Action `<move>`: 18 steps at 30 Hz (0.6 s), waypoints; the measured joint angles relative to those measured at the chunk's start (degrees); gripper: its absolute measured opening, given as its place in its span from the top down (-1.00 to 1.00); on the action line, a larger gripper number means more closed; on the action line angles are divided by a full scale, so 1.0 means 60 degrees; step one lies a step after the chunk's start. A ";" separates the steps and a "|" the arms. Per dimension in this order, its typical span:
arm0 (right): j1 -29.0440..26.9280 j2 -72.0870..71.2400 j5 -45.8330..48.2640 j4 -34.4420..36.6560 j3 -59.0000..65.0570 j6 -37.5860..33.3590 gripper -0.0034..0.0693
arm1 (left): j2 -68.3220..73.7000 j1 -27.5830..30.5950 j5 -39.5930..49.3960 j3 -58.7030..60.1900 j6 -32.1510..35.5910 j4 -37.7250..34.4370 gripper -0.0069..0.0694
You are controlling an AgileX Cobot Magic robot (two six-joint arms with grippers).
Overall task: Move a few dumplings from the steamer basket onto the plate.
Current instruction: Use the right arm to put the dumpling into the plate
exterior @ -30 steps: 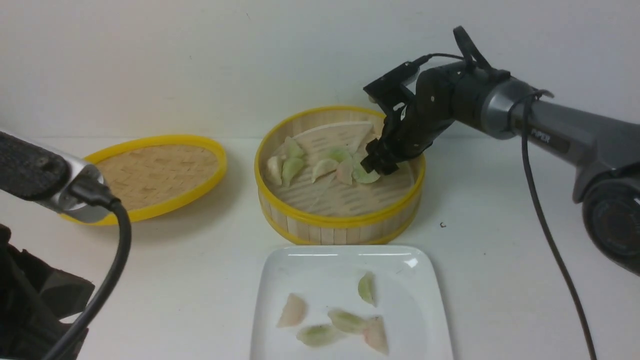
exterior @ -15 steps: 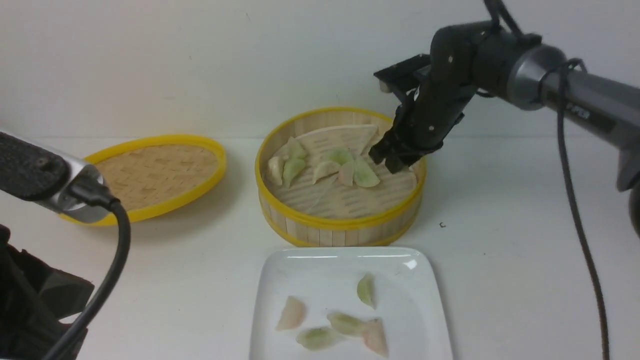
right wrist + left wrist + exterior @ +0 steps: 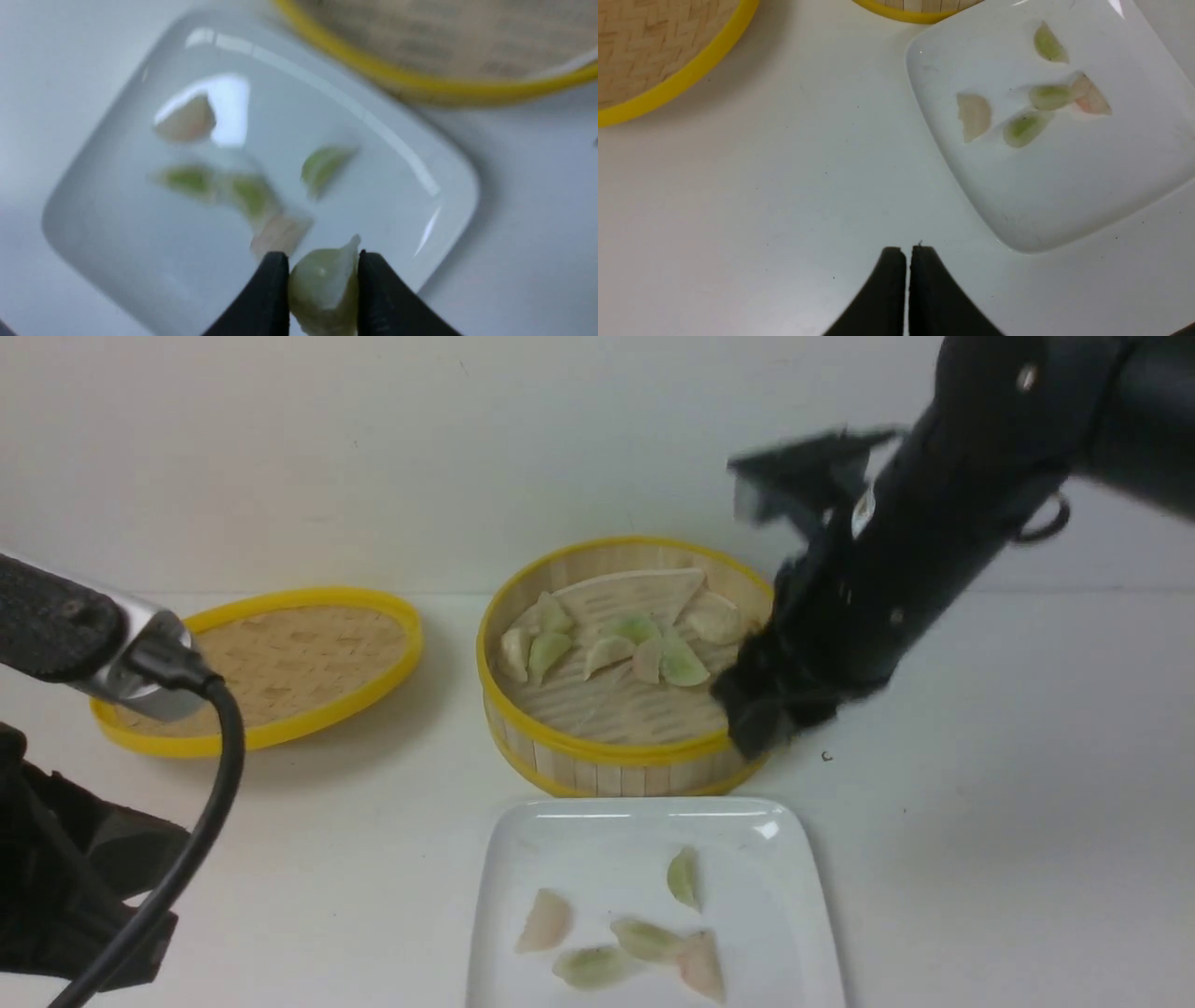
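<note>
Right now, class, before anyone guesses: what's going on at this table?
The right gripper is shut on a pale green dumpling, held by the steamer basket's near rim, on the plate's side. Five dumplings lie on the plate; several more dumplings sit in the basket. The left gripper is shut, empty, above the table beside the plate.

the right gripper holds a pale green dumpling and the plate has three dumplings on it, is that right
Not quite. The plate has five dumplings on it, not three; the left wrist view shows all five. The right gripper does hold a pale green dumpling.
</note>
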 joint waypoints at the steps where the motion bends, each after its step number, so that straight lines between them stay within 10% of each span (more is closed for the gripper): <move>1: 0.0178 0.0041 -0.0544 0.0021 0.0776 0.0065 0.45 | 0.0000 0.0000 -0.0060 0.0000 0.0000 0.0000 0.83; 7: 0.0311 0.0779 -0.2350 0.0138 0.2066 0.0246 0.32 | 0.0000 0.0000 -0.0105 0.0000 0.0000 0.0000 0.83; 14: 0.0311 0.0993 -0.2447 0.0347 0.2085 0.0419 -0.44 | 0.0000 0.0000 -0.0105 0.0000 -0.0002 0.0000 0.83; 18: 0.0311 0.0041 -0.1974 -0.0311 0.2067 0.0980 -0.38 | 0.0000 0.0000 -0.0119 0.0000 -0.0050 0.0000 0.83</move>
